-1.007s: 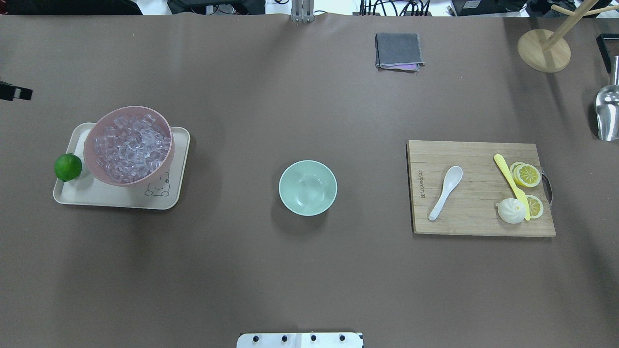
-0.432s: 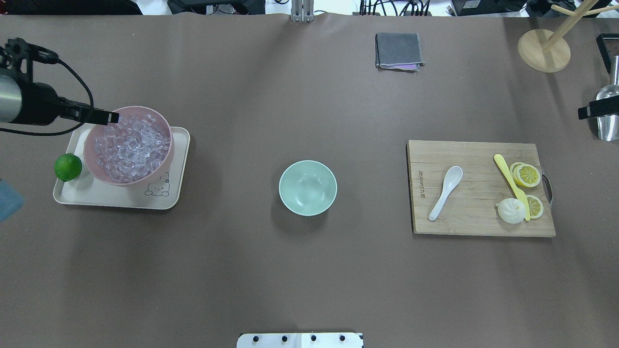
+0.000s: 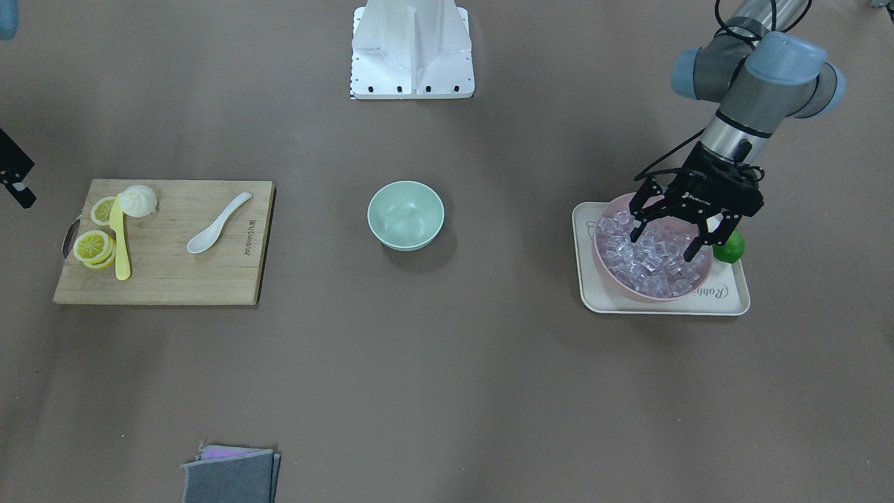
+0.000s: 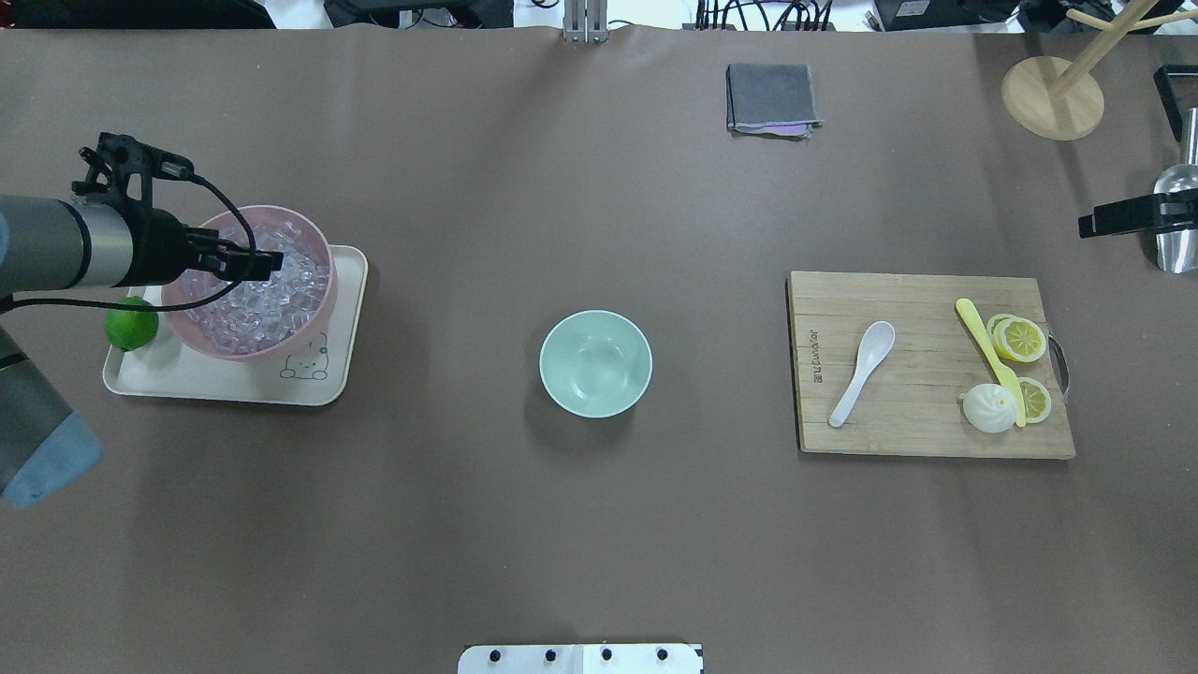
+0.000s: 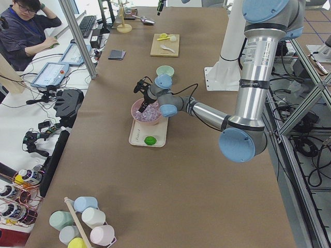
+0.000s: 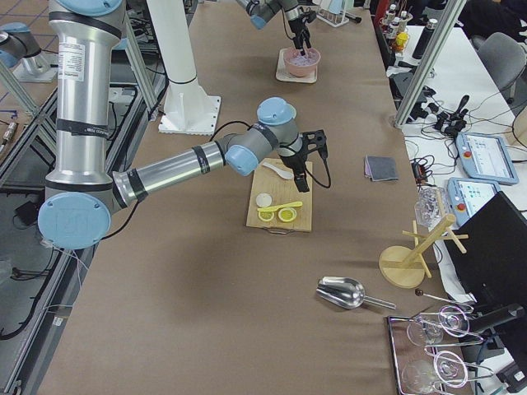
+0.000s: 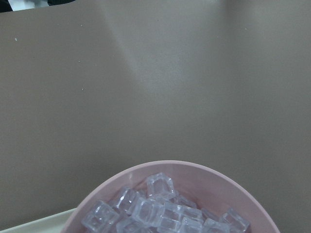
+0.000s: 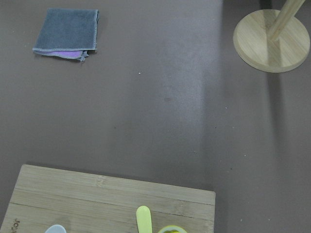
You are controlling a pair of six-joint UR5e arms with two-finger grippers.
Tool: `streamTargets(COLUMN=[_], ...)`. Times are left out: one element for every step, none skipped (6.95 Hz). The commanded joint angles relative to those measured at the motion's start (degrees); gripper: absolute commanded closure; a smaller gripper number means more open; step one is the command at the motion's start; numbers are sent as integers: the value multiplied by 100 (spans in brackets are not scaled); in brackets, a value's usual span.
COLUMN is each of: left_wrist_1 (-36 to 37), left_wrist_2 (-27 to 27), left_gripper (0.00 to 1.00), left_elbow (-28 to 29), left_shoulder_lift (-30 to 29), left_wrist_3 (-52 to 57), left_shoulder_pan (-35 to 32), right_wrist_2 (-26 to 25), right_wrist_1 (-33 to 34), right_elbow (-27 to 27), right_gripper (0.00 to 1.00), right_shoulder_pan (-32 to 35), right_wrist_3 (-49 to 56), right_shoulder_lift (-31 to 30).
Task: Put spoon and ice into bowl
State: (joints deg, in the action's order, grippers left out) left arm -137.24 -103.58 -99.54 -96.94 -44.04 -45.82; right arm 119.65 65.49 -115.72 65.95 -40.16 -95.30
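Observation:
The white spoon [image 4: 863,372] [image 3: 216,225] lies on the wooden cutting board [image 4: 927,431], apart from both grippers. The mint-green bowl [image 4: 596,363] [image 3: 406,214] stands empty at the table's middle. Ice [image 4: 271,301] [image 3: 653,264] [image 7: 160,208] fills a pink bowl [image 3: 628,288] on a cream tray [image 4: 187,379]. My left gripper [image 3: 672,241] [image 4: 267,262] hangs open just above the ice, its fingers spread over the cubes and holding nothing. My right gripper [image 4: 1090,225] shows only partly at the table's right edge, beyond the board; it looks open and empty.
A lime [image 4: 131,325] sits on the tray beside the pink bowl. On the board lie a yellow knife [image 4: 987,351], lemon slices [image 4: 1018,339] and a white bun [image 4: 989,409]. A grey cloth [image 4: 772,98], a wooden stand [image 4: 1053,98] and a metal scoop [image 4: 1175,239] are farther back.
My left arm has come in from the left edge and moved right until its gripper is over the pink bowl. My right gripper has come in leftward from the right edge.

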Motion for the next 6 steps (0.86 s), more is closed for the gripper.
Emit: streamTargets(left_wrist_1=[4,4,13,13,13,22], left_wrist_2=[154,198,346,382,383,383], left_gripper=[9,9,9,9,9,9], left_elbow=[39,83,153,171,215,259], left_shoulder_lift=[0,-9,-35,-96,-158,-236], left_wrist_3=[27,62,71,71,71,71], left_shoulder_pan=[196,196,292,371,380,389], right_wrist_2=[-38,-38,-56,-73,-73,-82], right_wrist_1=[-1,-1,-1,-1,-1,-1], right_elbow=[-4,-4,-4,-4,-4,-4], right_gripper=[0,0,0,0,0,0], right_shoulder_pan=[-29,-38,-47,-55,-73,-73], right_wrist_3=[-1,-1,-10,-1,-1,-1], right_shoulder_lift=[2,2,2,2,2,2])
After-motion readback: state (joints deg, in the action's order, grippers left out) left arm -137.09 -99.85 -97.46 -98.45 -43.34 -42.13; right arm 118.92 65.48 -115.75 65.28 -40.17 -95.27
